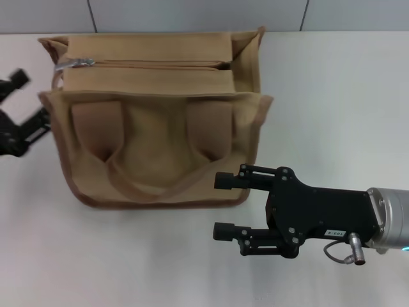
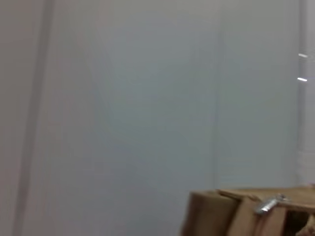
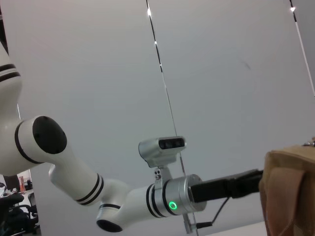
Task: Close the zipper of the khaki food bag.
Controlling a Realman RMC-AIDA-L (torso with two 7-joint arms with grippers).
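Note:
The khaki food bag (image 1: 153,128) lies on the white table, one strap handle hanging flat on the near side. The zipper (image 1: 160,63) runs along the top panel, and its silver pull tab (image 1: 75,62) sits at the bag's left end. That pull tab (image 2: 268,205) also shows in the left wrist view, on the bag corner (image 2: 216,216). My left gripper (image 1: 32,96) is open just left of the bag, level with its upper left corner and touching nothing. My right gripper (image 1: 225,206) is open in front of the bag's lower right corner, empty.
The white table (image 1: 332,96) stretches to the right of the bag. A grey wall (image 1: 192,13) stands close behind it. In the right wrist view the left arm (image 3: 123,201) reaches toward the bag edge (image 3: 290,191).

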